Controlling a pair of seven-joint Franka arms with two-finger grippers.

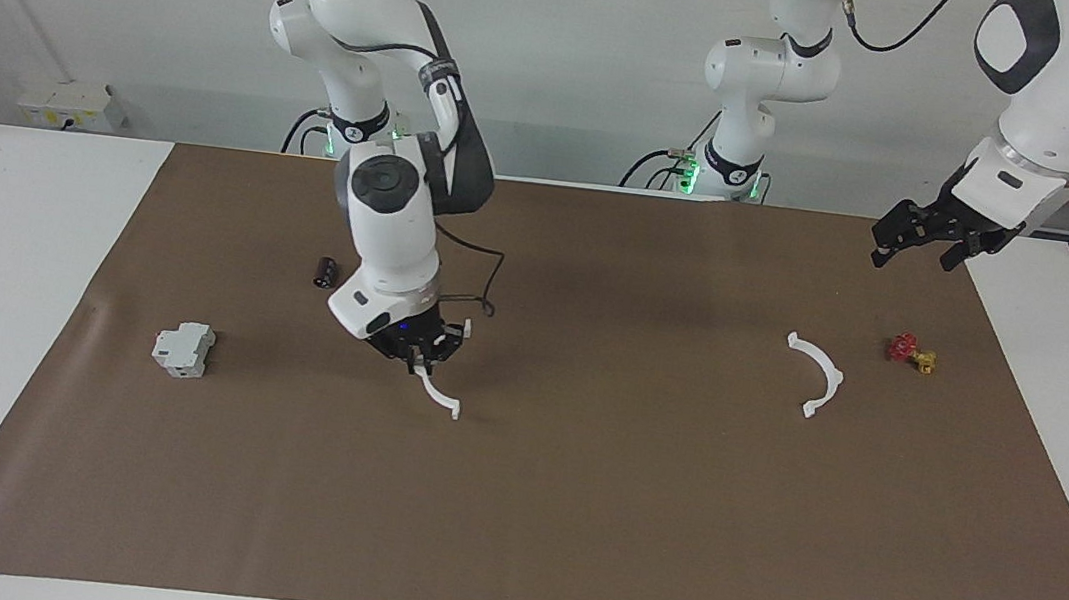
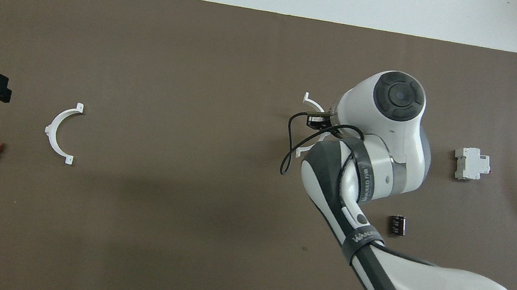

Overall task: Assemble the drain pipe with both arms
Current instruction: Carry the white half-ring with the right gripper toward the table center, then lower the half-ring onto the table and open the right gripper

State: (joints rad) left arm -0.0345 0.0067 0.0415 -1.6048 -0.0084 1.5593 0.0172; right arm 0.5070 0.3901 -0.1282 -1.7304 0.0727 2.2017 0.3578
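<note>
My right gripper [image 1: 422,360] has its jaws clamped on one white half-ring [image 1: 439,397], lifted over the bench. My left gripper [image 1: 922,241] waits, jaws wide open, off to one side of the other half-ring [image 1: 818,370].

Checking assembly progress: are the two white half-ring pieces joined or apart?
Apart. One half-ring lies on the brown mat toward the left arm's end; the other half-ring hangs from the right gripper.
</note>
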